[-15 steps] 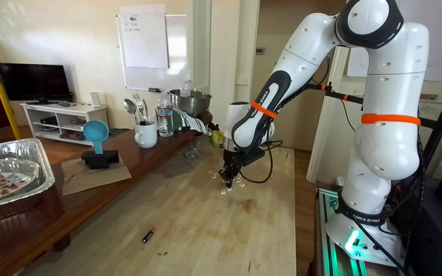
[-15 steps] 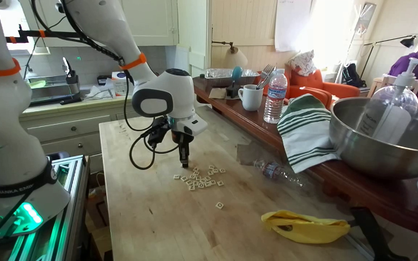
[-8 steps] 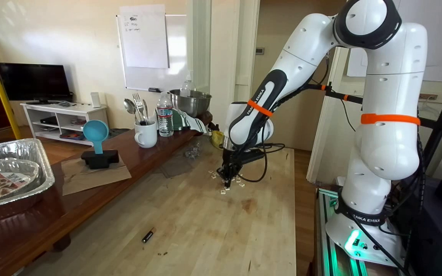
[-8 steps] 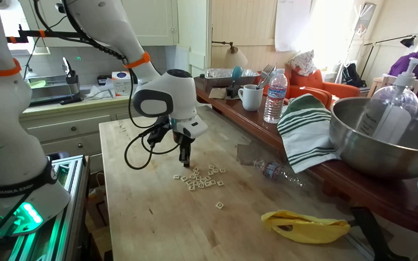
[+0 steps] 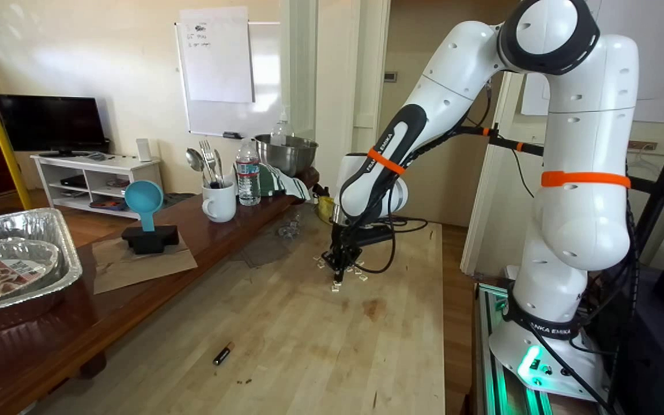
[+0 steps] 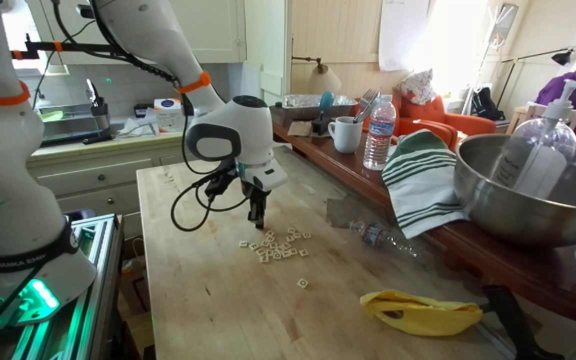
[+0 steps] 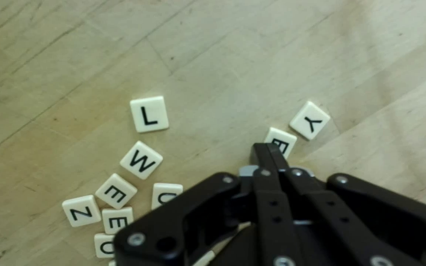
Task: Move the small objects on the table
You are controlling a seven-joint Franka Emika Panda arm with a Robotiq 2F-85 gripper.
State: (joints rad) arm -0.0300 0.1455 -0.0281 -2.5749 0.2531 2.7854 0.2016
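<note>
- The letter tiles lie loose in a cluster on the pale bench; in an exterior view a lone tile sits apart on the near side.
- The hand is closed, its fingers together with nothing seen between them. In the wrist view it covers part of a tile, right of the main group; I cannot tell whether they touch.
- I judge this the approach step, no tile yet gripped.
- The next move probably calls for a low sideways push along the bench, or opening first if a grasp is meant.
- The tiles are flat squares, so no long axis. In the wrist view the L tile reads nearly upright; the Y tile, far right, is turned sideways.
</note>
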